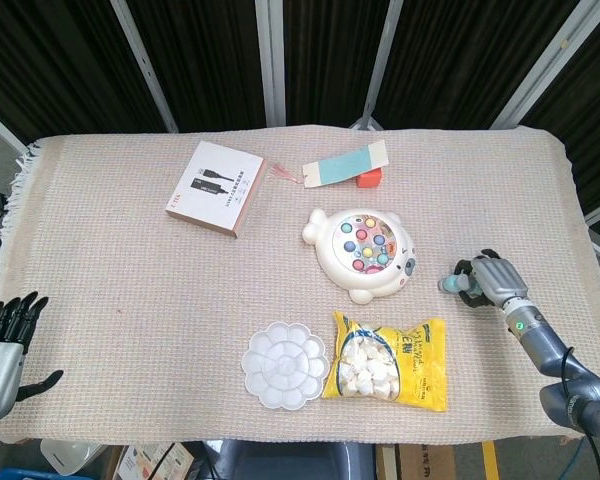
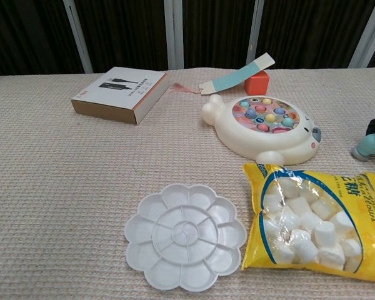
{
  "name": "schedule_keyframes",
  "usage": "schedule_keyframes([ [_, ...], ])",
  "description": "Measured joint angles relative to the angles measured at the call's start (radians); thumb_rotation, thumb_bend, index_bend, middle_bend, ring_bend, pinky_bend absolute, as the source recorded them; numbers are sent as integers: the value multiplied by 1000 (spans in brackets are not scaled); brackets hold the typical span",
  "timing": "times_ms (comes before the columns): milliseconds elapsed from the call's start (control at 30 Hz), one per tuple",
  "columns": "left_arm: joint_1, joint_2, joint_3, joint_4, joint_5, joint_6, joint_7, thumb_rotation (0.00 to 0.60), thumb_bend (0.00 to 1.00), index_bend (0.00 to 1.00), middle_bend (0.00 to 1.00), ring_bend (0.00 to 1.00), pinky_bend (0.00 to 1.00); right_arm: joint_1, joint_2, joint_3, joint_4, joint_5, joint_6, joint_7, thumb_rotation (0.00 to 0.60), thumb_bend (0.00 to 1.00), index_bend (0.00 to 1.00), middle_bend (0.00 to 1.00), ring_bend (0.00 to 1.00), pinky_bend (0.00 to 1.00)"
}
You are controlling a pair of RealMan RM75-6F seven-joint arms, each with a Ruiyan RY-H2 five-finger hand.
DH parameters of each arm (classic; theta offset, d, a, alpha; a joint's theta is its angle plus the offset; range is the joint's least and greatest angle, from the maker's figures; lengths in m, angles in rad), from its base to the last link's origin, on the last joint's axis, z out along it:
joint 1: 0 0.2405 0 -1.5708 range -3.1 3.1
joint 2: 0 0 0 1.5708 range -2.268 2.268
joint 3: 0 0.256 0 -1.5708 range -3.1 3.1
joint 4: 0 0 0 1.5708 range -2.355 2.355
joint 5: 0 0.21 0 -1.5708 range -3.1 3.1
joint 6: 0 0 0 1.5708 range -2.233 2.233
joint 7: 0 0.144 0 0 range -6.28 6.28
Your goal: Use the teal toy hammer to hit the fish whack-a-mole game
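The right hand is opening its fingers around the teal toy hammer, whose head is poking out toward the fish whack-a-mole game while staying well apart from it; in the chest view only the hammer head and a sliver of the hand are showing at the frame edge, so the grip itself is hard to judge there. The left hand is hovering off the near-left corner, fingers spread and holding nothing. A woven beige cloth is covering the table, carrying a yellow marshmallow bag, a white flower palette, a cable box, a paper strip and a red block. Dark panels with metal struts are standing behind.
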Motion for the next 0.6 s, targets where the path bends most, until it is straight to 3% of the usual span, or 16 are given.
schedule_keyframes([
  [167, -1, -1, -1, 1, -1, -2, 0, 600, 107, 0, 0, 0, 0, -1, 3, 6, -4, 6, -8, -9, 600, 414, 391, 447, 241, 53],
  [467, 0, -4, -3, 2, -3, -3, 0, 600, 107, 0, 0, 0, 0, 9, 26, 15, -29, 23, -45, -40, 600, 374, 33, 211, 44, 0],
  [600, 0, -2, -7, 4, -5, 0, -2, 600, 107, 0, 0, 0, 0, 5, 53, 18, -72, 31, -44, -58, 600, 374, 0, 145, 1, 0],
])
